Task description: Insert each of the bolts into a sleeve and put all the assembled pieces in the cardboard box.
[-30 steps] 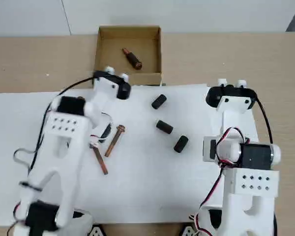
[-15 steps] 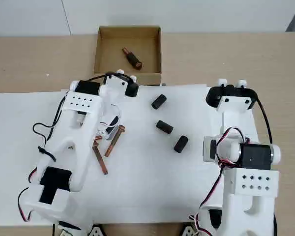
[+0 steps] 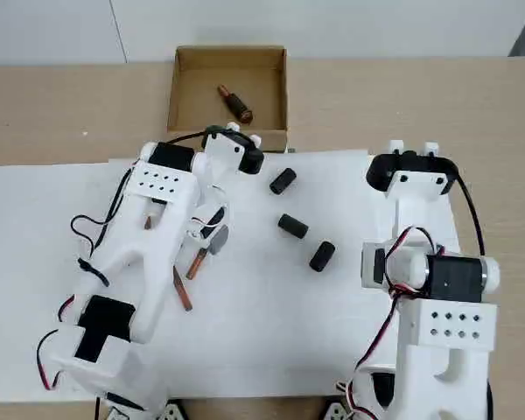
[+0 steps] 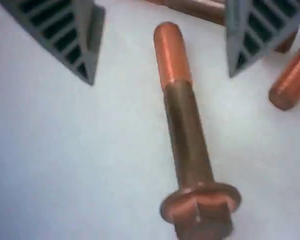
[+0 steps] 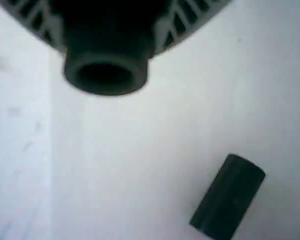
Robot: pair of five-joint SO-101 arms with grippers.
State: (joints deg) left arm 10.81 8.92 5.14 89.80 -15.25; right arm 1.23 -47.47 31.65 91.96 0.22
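Step in hand: bolt pickup. Left tool (image 4: 161, 72), open, straddles a copper bolt (image 4: 187, 135) on the white sheet (image 4: 65, 165), left side. Right tool (image 5: 107, 30) grips a black sleeve (image 5: 106, 75). Next: close on the shank.

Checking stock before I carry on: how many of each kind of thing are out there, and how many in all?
Loose bolts: 3
Loose sleeves: 4, one of them in the right gripper
Assembled piece: 1, in the box
Box: 1
Total: 9
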